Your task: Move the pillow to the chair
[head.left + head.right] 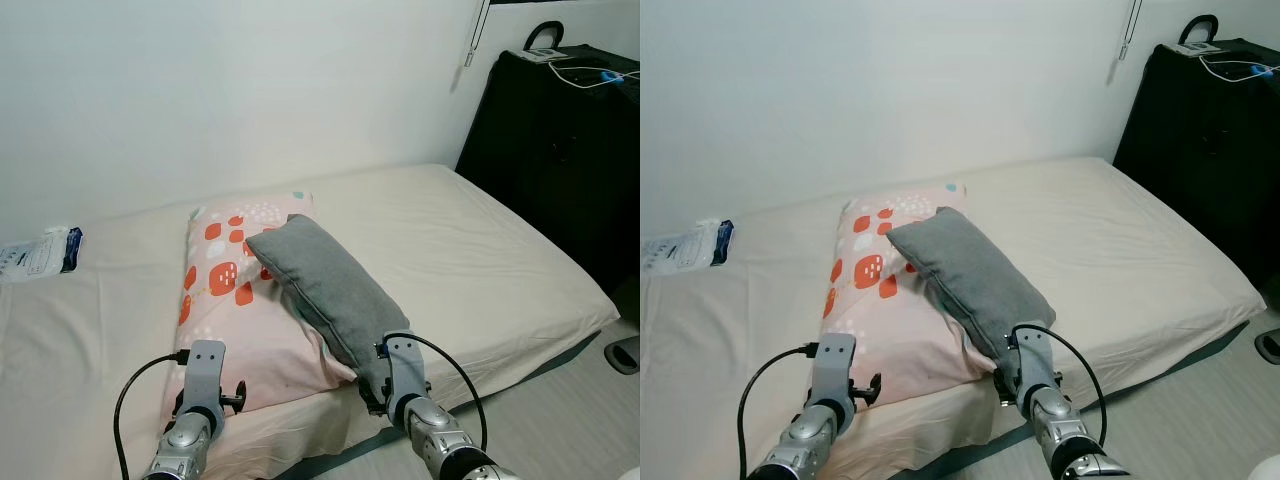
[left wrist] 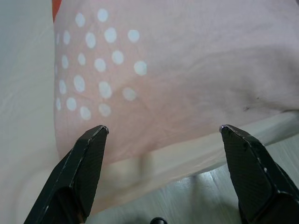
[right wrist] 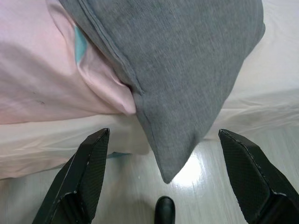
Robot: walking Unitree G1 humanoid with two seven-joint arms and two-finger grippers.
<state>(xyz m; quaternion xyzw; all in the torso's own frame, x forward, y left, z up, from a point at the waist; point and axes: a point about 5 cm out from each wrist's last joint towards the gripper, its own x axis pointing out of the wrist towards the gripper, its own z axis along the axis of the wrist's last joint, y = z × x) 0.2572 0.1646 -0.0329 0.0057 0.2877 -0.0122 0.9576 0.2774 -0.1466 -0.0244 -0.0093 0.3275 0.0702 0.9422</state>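
**Two pillows at the bed's near edge, both grippers poised and empty**

White walls enclose a small bedroom. Largest in view is the bed (image 1: 480, 250), covered in a cream sheet, with a black cabinet (image 1: 560, 150) against the far right wall. On the bed's near part lies a pink patterned pillow (image 1: 225, 300), and a grey pillow (image 1: 325, 290) rests diagonally on top of it, its lower corner hanging past the mattress edge over the floor. A white plastic packet (image 1: 40, 255) sits at the far left of the bed.

No chair appears in these views.

Both arms reach forward and low. The left gripper (image 2: 163, 130) hovers just before the pink pillow's near edge, jaws wide apart, holding nothing. The right gripper (image 3: 163, 135) faces the grey pillow's hanging corner, jaws likewise wide apart and empty.

Risks, as a judgement: because the pillows overlap, lifting the pink one could tip the grey one onto the floor. A pinch on loose fabric alone may slip, since soft filling sags and shifts.
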